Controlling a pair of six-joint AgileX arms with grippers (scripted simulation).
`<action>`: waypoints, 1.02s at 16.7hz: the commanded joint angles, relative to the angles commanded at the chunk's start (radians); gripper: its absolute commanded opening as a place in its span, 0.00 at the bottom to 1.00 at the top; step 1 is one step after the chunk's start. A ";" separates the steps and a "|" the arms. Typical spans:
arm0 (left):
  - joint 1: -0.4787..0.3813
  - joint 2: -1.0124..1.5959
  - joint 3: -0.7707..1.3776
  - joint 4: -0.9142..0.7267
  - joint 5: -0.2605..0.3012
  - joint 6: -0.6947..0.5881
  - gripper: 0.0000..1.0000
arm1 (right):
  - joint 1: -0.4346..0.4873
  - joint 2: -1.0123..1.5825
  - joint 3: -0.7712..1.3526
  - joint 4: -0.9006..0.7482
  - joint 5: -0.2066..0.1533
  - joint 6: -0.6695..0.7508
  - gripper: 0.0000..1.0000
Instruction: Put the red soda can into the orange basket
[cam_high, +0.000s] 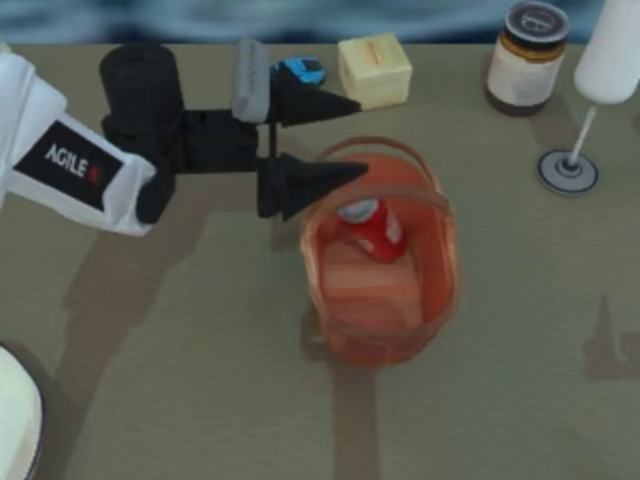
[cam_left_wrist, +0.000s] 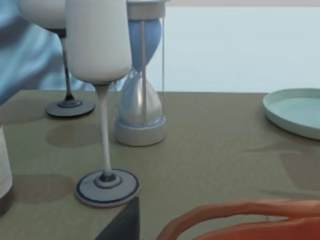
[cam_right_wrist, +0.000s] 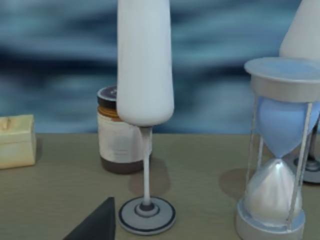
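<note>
On the left arm (cam_high: 75, 165): "AGILEX" lettering.

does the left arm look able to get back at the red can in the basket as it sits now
Probably yes: the left end effector is open beside the orange basket, and the red soda can lies uncovered inside, though the arched handle crosses just above it.

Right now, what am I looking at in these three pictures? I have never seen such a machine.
It is a simulated table robot with two arms. The top view looks down from above. The left arm's gripper hovers open at the orange basket's rim, holding nothing. The red soda can lies tilted inside the basket. On the table also stand a yellow block, a jar and a white glass. The other two pictures come from cameras on the wrists; they show the glass and an hourglass. The right arm is out of the top view.
</note>
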 joint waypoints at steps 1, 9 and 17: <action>0.000 0.000 0.000 0.000 0.000 0.000 1.00 | 0.000 0.000 0.000 0.000 0.000 0.000 1.00; -0.002 -0.008 -0.006 -0.006 -0.006 -0.002 1.00 | 0.004 0.010 0.009 -0.009 -0.001 -0.006 1.00; 0.068 -0.391 -0.245 -0.234 -0.249 -0.074 1.00 | 0.151 0.461 0.441 -0.377 -0.006 -0.224 1.00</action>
